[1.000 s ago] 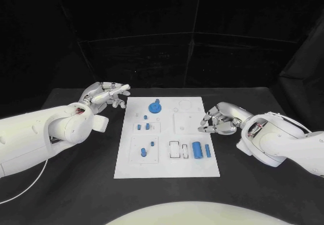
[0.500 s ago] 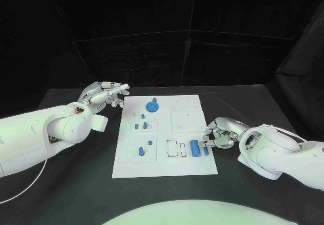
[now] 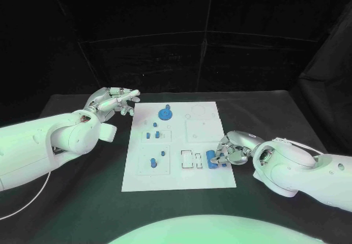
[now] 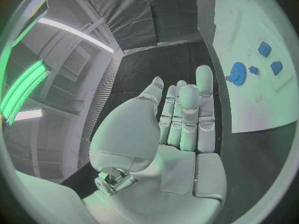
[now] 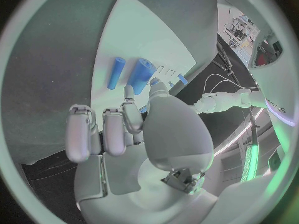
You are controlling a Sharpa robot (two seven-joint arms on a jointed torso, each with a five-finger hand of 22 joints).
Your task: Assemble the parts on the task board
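The white task board [image 3: 180, 179] lies mid-table. A blue gear [image 3: 166, 114] sits at its far end, with several small blue parts [image 3: 153, 135] in recesses on its left side. A thick blue cylinder [image 3: 213, 158] and a thin blue pin [image 3: 224, 161] lie near the right edge. My right hand [image 3: 231, 149] hangs over that edge with fingers curled down, and its thumb [image 5: 157, 87] reaches the end of the thick cylinder [image 5: 141, 74], beside the pin [image 5: 116, 72]. It holds nothing. My left hand [image 3: 114, 101] hovers off the board's far left corner with its fingers [image 4: 187, 109] partly curled and empty.
Black table [image 3: 81, 188] surrounds the board, with dark curtains behind. White rectangular slots [image 3: 192, 160] lie on the board left of the thick cylinder. The left wrist view shows the gear [image 4: 236, 72] and three small blue parts [image 4: 264, 49] on the board [image 4: 249, 102].
My right hand has come nearer along the board's right edge and now sits at the blue cylinder and pin. The left hand has stayed put.
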